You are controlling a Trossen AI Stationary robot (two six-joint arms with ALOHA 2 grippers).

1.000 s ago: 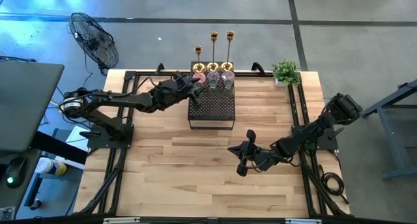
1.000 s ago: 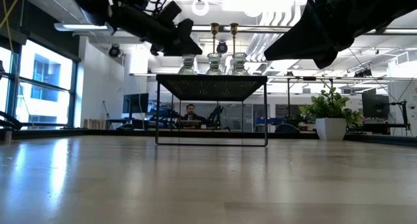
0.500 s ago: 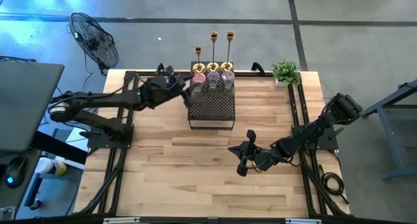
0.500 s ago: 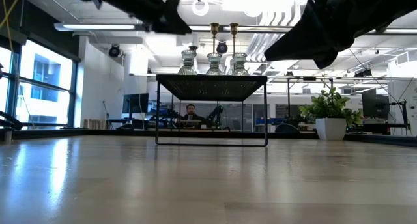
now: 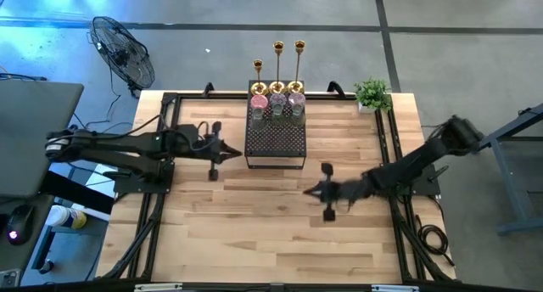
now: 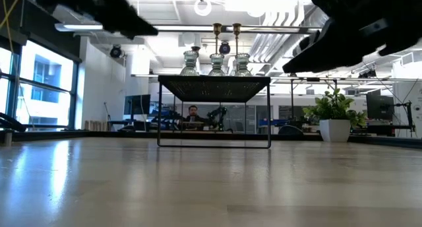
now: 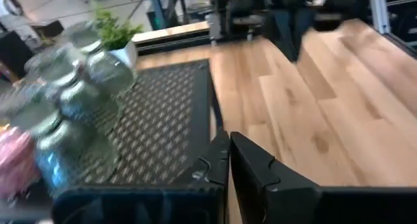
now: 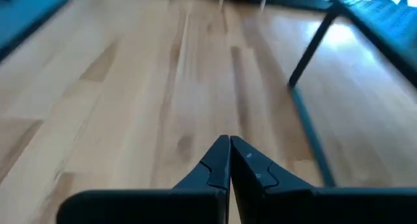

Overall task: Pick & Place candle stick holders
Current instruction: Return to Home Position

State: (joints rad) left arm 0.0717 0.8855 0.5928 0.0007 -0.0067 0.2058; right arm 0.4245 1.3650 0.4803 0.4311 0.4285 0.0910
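Three gold candlesticks [image 5: 278,67] stand by their round bases along the far edge of the black mesh stand [image 5: 276,141], with several pink and pale green glass cups [image 5: 277,107] just in front of them. The cups [image 7: 71,113] show blurred in the left wrist view. My left gripper [image 5: 235,150] hovers shut and empty left of the stand, pointing at it. My right gripper [image 5: 309,191] hangs shut and empty over the bare table [image 5: 254,224], on the near right side of the stand. Shut fingertips show in both wrist views [image 7: 228,146] [image 8: 229,146].
A small green potted plant [image 5: 372,93] stands at the table's far right corner. Black frame rails [image 5: 386,148] run along the table's left and right sides. A fan [image 5: 123,50] stands off the table at the far left. Bare wood lies on the near half.
My left gripper has drawn back from the cups on the stand toward the table's left and near edges, and has shut on nothing; the cups stay in place. My right arm has shifted a little, its gripper staying shut.
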